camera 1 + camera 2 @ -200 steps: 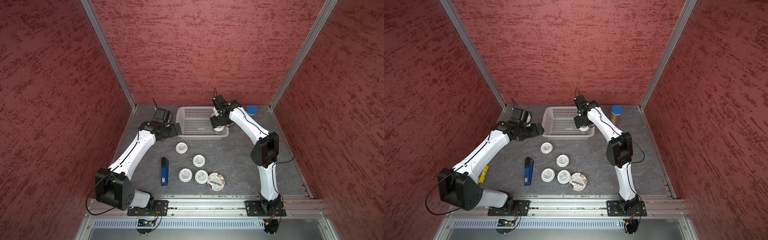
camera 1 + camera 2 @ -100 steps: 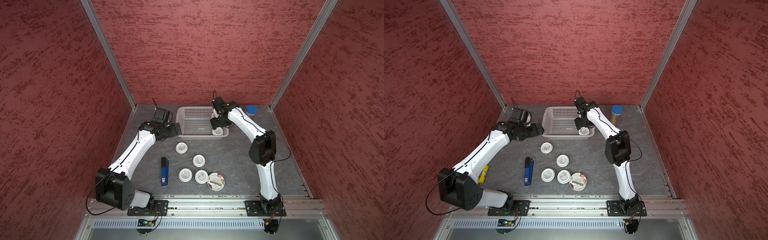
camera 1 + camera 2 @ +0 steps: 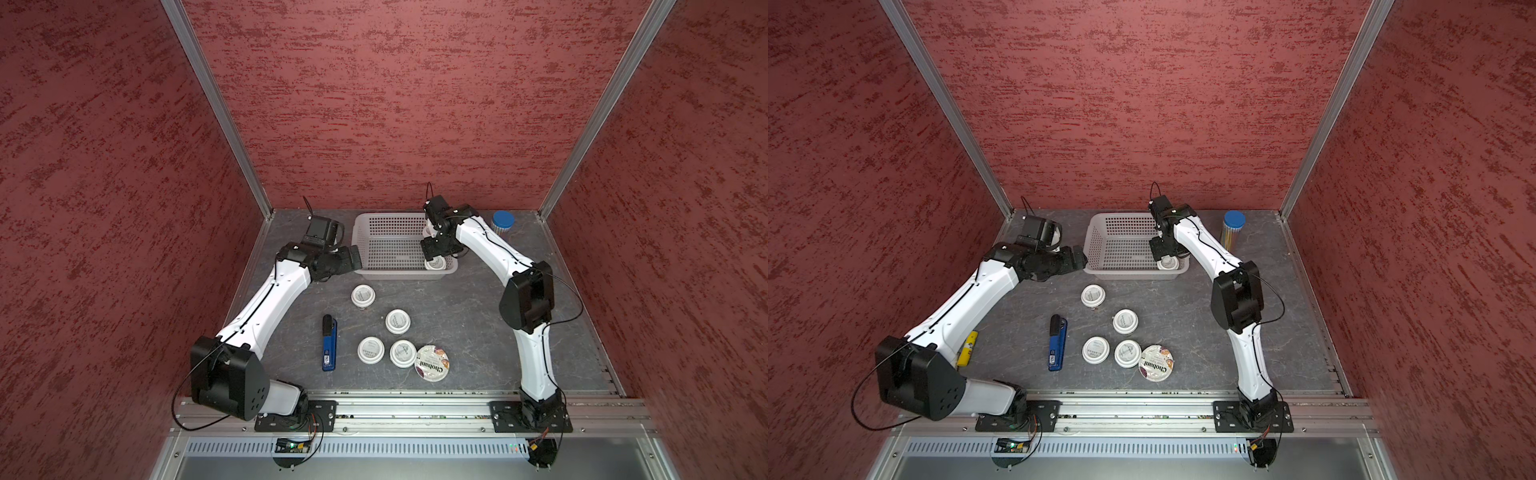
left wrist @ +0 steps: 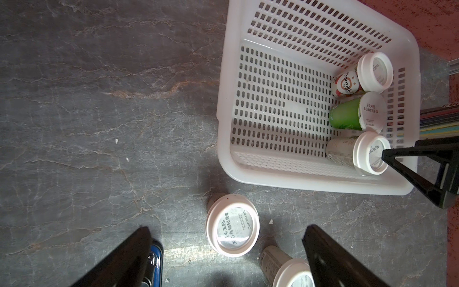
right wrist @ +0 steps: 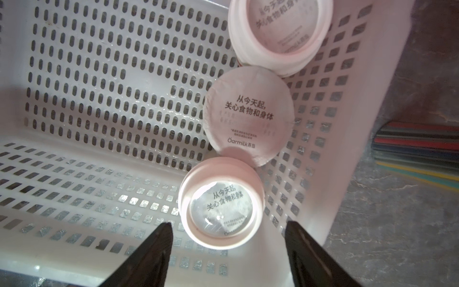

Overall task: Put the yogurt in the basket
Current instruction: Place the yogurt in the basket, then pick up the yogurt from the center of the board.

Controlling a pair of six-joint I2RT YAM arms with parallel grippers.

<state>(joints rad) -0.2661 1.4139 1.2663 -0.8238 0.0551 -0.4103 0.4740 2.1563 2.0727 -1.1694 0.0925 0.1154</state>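
the basket (image 3: 399,275) holds three cups (image 5: 248,114) in a row along its right end. four cups (image 3: 363,296) stand on the table (image 3: 457,324) before it, the chobani cup (image 3: 432,363) just right of the nearest pair, a long tool (image 3: 329,343) lying to their left.

Both top views: only one basket cup (image 3: 435,263) seen clearly, rest of that basket (image 3: 390,224) corner covered by the right arm (image 3: 486,245); lid print too small to be read. In a top view, yellow item (image 3: 967,348) half hidden under the left arm (image 3: 963,306). Left wrist view: lower cup (image 4: 280,268) and blue tool (image 4: 159,261) cut by the frame edge, partly covered by the left gripper (image 4: 227,227). Right wrist view: end cup (image 5: 280,29) cropped, pencil tube (image 5: 419,149) seen only as a blurred sliver
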